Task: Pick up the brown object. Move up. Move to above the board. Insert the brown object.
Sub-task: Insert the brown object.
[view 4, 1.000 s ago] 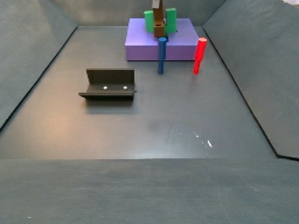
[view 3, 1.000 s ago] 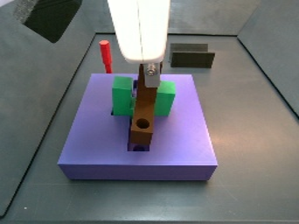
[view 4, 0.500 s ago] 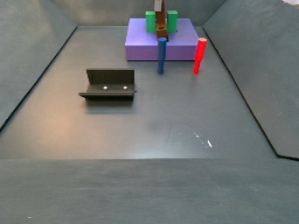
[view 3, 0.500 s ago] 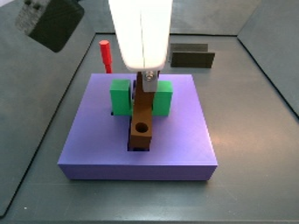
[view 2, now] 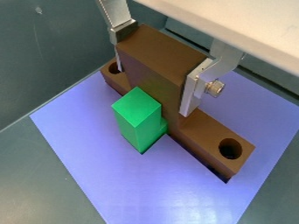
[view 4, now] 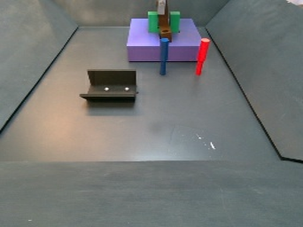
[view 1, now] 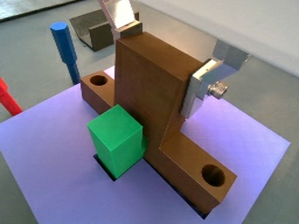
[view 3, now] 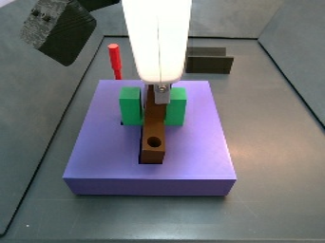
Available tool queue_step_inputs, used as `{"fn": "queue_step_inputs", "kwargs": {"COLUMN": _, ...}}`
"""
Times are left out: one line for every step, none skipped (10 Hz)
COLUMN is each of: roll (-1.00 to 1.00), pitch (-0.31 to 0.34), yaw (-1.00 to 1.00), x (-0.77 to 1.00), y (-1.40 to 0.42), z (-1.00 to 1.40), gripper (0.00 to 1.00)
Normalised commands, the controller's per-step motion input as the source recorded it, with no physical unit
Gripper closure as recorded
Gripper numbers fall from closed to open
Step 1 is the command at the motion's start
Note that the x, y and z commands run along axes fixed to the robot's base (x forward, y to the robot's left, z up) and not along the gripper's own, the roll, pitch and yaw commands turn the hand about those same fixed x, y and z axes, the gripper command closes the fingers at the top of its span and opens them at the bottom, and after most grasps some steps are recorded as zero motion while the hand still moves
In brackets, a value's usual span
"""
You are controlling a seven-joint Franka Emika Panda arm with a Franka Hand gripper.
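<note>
— Item one, the brown object [view 1: 163,114]?
— Orange-brown, wood-like bar, with a round hole near each visible end in both wrist views. It lies along the groove of the board [view 3: 191,157], flanked by a green block [view 1: 117,136], with its upright crosspiece standing between the silver fingers [view 2: 201,83]. It looks seated or very nearly so; I cannot tell if it has bottomed out.

— Item two, the end effector [view 2: 158,52]?
— Directly over the board's rear half, clamped on the crosspiece, plates flat against its two faces.

— Step in hand?
— Insertion, late stage, by my reading. To do it well: press straight down, keep the bar square to the groove, no twisting against the green block, and let go only once the bar sits flush.

— Remaining stock?
— A red peg [view 3: 114,59] standing just off the board, and a blue peg [view 1: 63,48] near its edge. Also the dark fixture [view 4: 110,86] well apart on the table [view 4: 154,133].
</note>
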Motion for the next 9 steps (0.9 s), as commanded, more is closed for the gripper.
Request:
{"fn": "queue_step_inputs", "kwargs": {"roll": 0.02, "pitch": -0.044, "yaw": 0.0, "x": 0.0, "y": 0.0, "z": -0.27, "gripper": 1.0}}
{"fn": "queue_step_inputs", "kwargs": {"roll": 0.01, "pitch": -0.061, "yaw": 0.0, "x": 0.01, "y": 0.0, "z": -0.3, "gripper": 1.0}}
{"fn": "queue_step_inputs", "kwargs": {"roll": 0.0, "pitch": -0.101, "yaw": -0.12, "x": 0.0, "y": 0.0, "z": -0.36, "gripper": 1.0}}
{"fn": "queue_step_inputs", "kwargs": {"roll": 0.0, "pitch": -0.127, "yaw": -0.14, "x": 0.0, "y": 0.0, "z": -0.42, "gripper": 1.0}}
{"fn": "queue_step_inputs", "kwargs": {"roll": 0.0, "pitch": -0.136, "yaw": -0.14, "x": 0.0, "y": 0.0, "z": -0.46, "gripper": 1.0}}
{"fn": "queue_step_inputs", "kwargs": {"roll": 0.01, "pitch": -0.123, "yaw": -0.13, "x": 0.0, "y": 0.0, "z": -0.46, "gripper": 1.0}}
{"fn": "queue_step_inputs", "kwargs": {"roll": 0.03, "pitch": -0.104, "yaw": -0.13, "x": 0.0, "y": 0.0, "z": -0.42, "gripper": 1.0}}
{"fn": "queue_step_inputs", "kwargs": {"roll": 0.03, "pitch": -0.084, "yaw": -0.09, "x": 0.0, "y": 0.0, "z": -0.38, "gripper": 1.0}}
{"fn": "queue_step_inputs", "kwargs": {"roll": 0.04, "pitch": -0.067, "yaw": -0.07, "x": 0.0, "y": 0.0, "z": -0.34, "gripper": 1.0}}
